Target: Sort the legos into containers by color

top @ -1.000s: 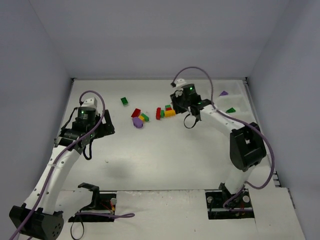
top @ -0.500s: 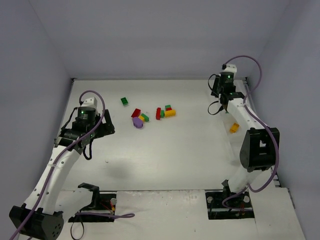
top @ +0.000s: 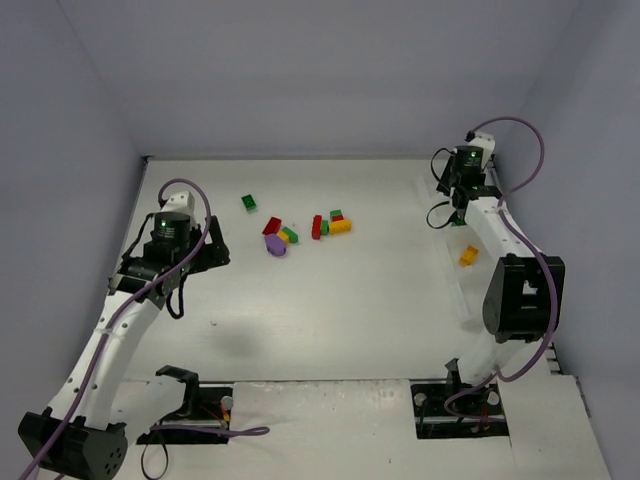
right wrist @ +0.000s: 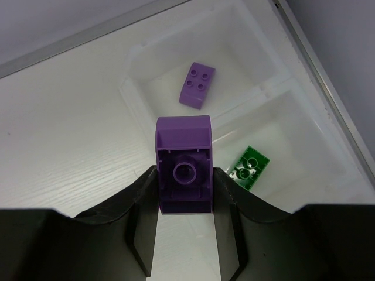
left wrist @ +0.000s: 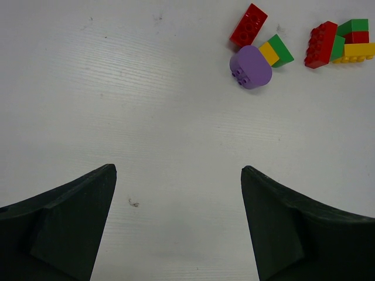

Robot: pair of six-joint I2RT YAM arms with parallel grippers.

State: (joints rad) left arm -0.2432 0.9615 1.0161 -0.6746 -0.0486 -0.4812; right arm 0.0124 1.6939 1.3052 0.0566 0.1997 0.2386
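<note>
In the top view, the containers (top: 463,285) are being shown as a pale tray running along the right edge of the table (top: 330,320), with the right arm (top: 520,300) reaching over its far end. An orange brick (top: 468,256) is being kept in one compartment part-way along the row. The loose legos (top: 300,230) are being left scattered well apart from the tray, towards the far middle, with a lone green brick (top: 248,202) lying off to their left.

In the left wrist view, the left gripper (left wrist: 178,171) is being held wide above the table. A rounded purple brick (left wrist: 251,66) is being touched by a red brick (left wrist: 248,25) and by a yellow-and-green piece (left wrist: 276,51). A second cluster (left wrist: 340,42) of red, green and yellow bricks is lying just beside them on the right.

In the right wrist view, the right gripper (right wrist: 183,175) is being kept narrow, clamped on a purple arched brick (right wrist: 183,140) whose underside is being turned to the camera. Two adjoining compartments are being shown beyond it. A small purple brick (right wrist: 197,85), studs up, is being contained in the farther one, and a tilted green brick (right wrist: 250,167) in the next. The gripped brick is being held over the near corner of the farther compartment. Whether the wall is being touched cannot be told.
</note>
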